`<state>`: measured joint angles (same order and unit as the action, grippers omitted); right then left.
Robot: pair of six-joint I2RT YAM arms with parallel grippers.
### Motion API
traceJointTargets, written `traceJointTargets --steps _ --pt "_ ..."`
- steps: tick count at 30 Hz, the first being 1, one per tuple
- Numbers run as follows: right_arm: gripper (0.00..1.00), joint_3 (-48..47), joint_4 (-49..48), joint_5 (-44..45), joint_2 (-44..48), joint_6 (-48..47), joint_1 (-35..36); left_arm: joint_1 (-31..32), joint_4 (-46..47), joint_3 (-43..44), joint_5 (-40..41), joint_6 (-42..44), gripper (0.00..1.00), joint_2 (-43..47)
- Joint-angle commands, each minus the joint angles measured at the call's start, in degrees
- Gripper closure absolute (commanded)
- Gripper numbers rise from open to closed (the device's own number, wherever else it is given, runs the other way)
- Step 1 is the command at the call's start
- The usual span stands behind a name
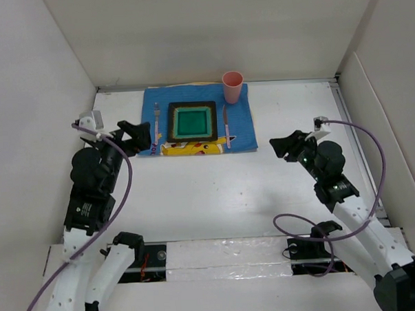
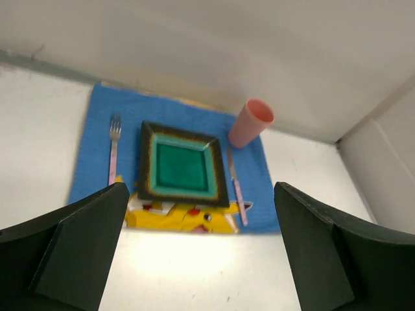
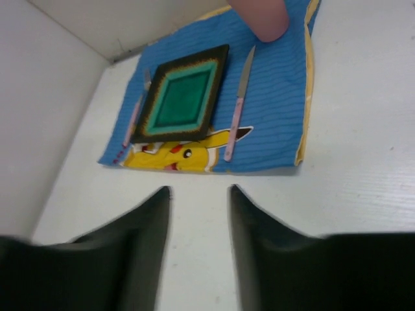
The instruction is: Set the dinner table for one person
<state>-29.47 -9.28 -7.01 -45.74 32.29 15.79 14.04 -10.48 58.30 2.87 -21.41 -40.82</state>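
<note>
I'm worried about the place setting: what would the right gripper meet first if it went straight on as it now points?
I can't tell what it would meet first, or whether it would meet the blue placemat or anything on it at all; depth is unclear.

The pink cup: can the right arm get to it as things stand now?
Probably yes. The cup stands at the far right corner of the blue mat, on the side of the right claw, with only bare table between them. The claw is open and empty.
</note>
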Motion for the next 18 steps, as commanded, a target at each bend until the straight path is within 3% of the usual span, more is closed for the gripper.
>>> traceJointTargets --steps 1,4,9,14,18 --pt "0.44 -3.11 3.34 3.31 6.07 0.22 -0.32 -0.07 -0.68 -9.07 -0.77 -1.71 0.07 3.45" --pt "0.35 -11.87 12.31 4.54 11.0 0.06 -0.32 -0.07 -0.42 -12.07 1.95 -2.32 0.06 10.31" --pt "0.32 -22.11 20.35 13.49 21.38 -2.14 -0.32 -0.07 0.9 -10.84 5.56 -3.11 0.06 18.91" --pt "0.32 -18.79 19.39 19.65 26.75 -1.8 -0.32 -0.07 2.92 -14.0 3.9 -3.9 0.07 22.27" --pt "0.32 -13.68 18.42 18.79 24.82 1.19 -0.32 -0.07 1.96 -14.36 1.8 -4.08 0.05 20.7"
